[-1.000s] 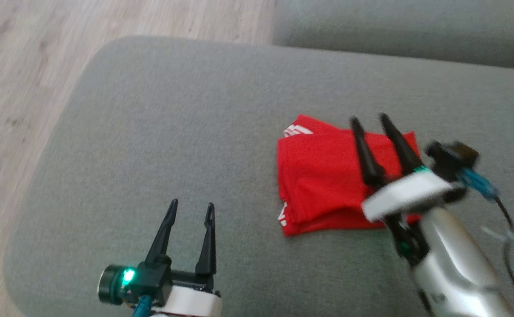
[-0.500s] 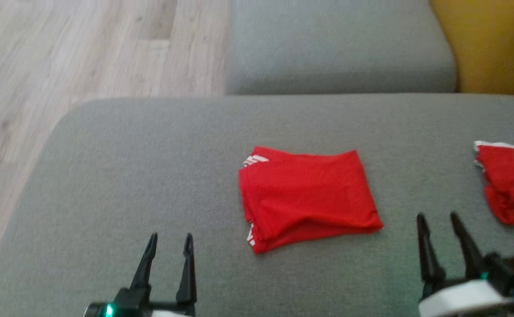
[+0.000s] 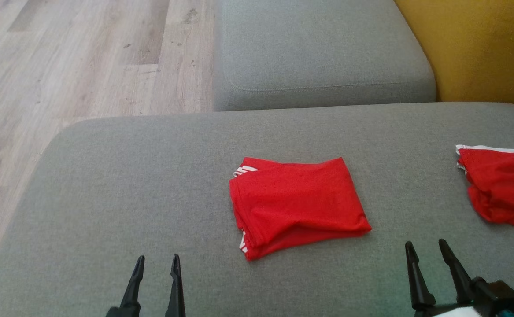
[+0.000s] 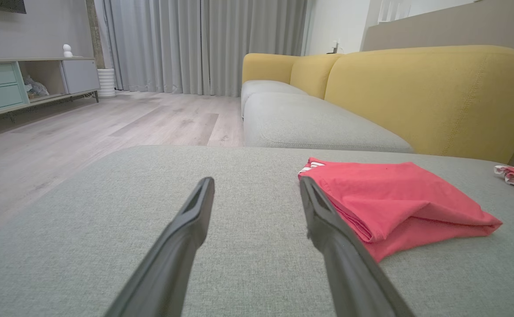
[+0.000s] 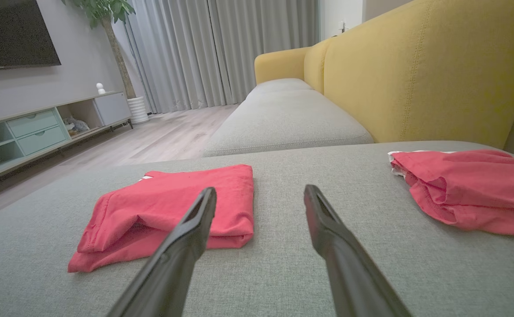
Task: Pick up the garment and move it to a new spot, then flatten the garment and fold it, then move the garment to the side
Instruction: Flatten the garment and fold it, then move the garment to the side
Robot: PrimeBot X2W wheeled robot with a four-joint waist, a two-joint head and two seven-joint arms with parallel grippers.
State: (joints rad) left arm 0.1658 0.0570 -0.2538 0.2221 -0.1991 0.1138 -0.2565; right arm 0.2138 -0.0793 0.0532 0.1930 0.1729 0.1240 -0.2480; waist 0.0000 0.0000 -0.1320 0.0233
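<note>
A red garment (image 3: 296,202) with white stripes lies folded into a rough square on the grey sofa cushion (image 3: 129,189). It also appears in the left wrist view, garment (image 4: 397,202), and in the right wrist view, garment (image 5: 168,207). My left gripper (image 3: 157,262) stands open at the lower left, well clear of the cloth, gripper (image 4: 257,187). My right gripper (image 3: 426,247) stands open at the lower right, just below the fold's right corner, gripper (image 5: 260,193). Both hold nothing.
A second red garment (image 3: 499,185) with a white hem lies crumpled at the cushion's right edge, garment (image 5: 468,189). Behind are another grey seat cushion (image 3: 318,53) and the yellow backrest (image 3: 477,48). Wood floor (image 3: 63,66) runs along the left.
My right gripper has drawn back off the folded garment to the lower right. The camera has tilted and turned, bringing the second garment and backrest into view.
</note>
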